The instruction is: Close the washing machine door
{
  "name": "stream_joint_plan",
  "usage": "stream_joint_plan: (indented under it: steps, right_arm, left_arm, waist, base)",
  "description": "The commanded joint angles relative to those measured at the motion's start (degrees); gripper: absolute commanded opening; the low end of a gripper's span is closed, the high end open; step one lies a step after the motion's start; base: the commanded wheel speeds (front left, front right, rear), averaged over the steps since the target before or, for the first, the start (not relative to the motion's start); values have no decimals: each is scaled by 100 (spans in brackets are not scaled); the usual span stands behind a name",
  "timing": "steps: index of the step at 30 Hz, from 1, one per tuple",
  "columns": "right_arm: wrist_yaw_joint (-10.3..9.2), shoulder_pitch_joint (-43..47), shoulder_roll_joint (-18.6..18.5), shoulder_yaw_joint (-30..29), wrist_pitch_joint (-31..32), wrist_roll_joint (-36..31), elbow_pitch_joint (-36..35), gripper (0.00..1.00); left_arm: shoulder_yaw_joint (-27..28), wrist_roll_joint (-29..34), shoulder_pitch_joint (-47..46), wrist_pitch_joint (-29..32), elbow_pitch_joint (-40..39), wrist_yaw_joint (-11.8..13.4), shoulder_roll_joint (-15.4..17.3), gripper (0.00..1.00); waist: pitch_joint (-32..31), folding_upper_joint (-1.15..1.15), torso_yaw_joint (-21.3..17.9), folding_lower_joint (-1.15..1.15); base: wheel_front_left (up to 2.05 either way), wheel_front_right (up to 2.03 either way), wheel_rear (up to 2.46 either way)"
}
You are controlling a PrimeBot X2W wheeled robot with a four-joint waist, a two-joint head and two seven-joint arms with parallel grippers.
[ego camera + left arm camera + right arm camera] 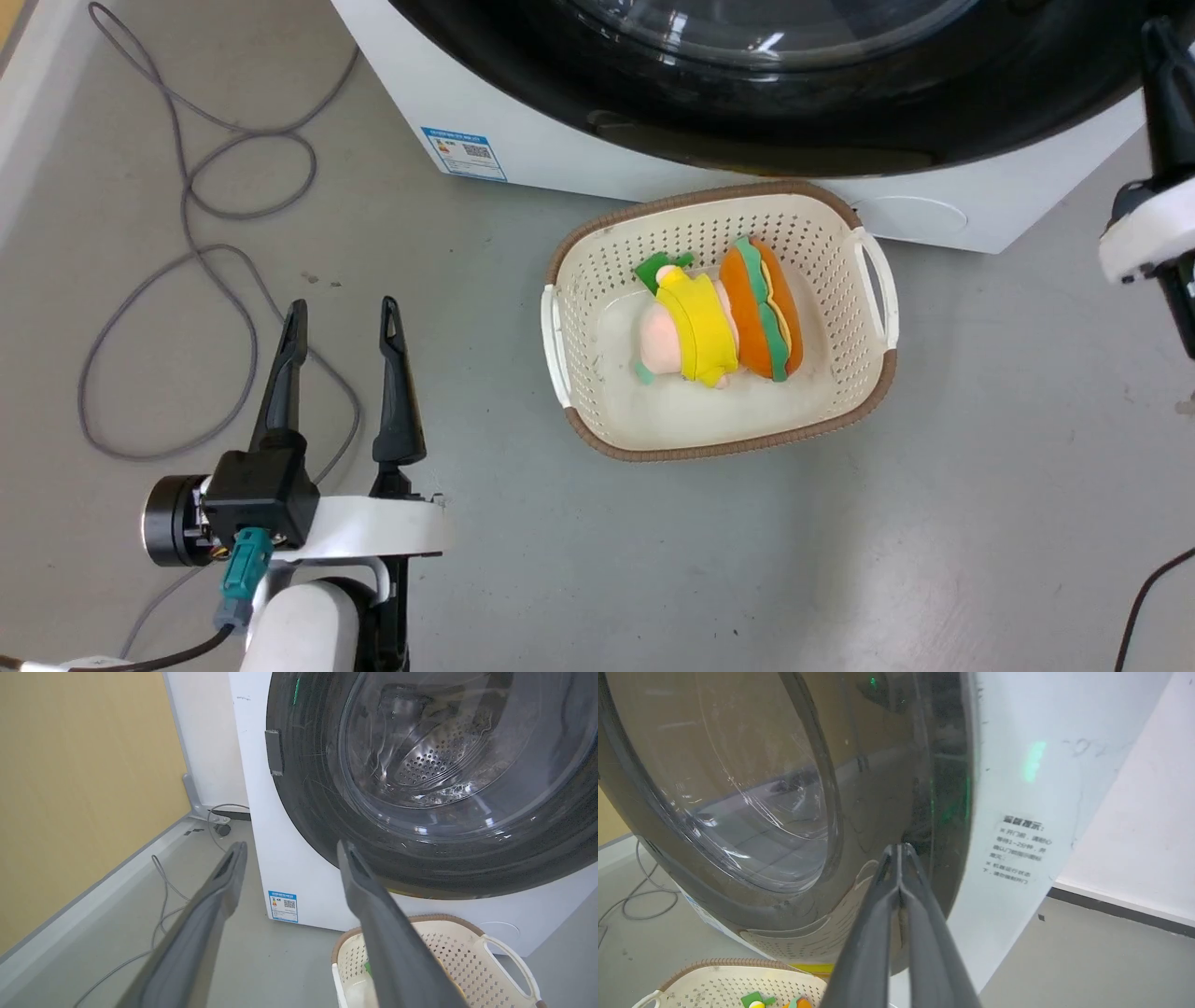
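Washing machine door point(738, 788) lies against the washing machine point(523, 140) front; whether it is latched is unclear.

Right gripper point(900, 851): fingers pinched together, nothing held, tips at the door's right rim. They could skid off the glossy curve if it pushes.

Basket point(597, 231) crowds the floor beneath the door's lower rim.

Left gripper point(344, 322): fingers spread wide, empty, with open floor around it.

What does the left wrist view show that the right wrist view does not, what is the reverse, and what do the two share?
Left wrist view's own: the left gripper, fingers apart and holding nothing, and the perforated steel drum seen through the washing machine door. Right wrist view's own: the right gripper, fingers shut, tips by the door's black rim, and a printed label on the white front. Shared: the door, the washing machine and the cream basket.
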Motion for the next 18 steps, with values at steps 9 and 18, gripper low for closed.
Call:
stream_joint_plan:
  steps: [9, 18]
  right_arm:
    - [-10, -98, 316, -426, -25, -487, 116, 0]
    - [-10, 859, 600, -762, -25, -709, -1228, 0]
  left_arm:
    - [28, -38, 1, -25, 40, 67, -7, 100]
    - [271, 148, 350, -25, 228, 2, -7, 100]
  waist:
    - [-139, 0, -41, 0]
    - [-837, 0, -457, 0]
  base:
    - [0, 0, 0]
    - [0, 0, 0]
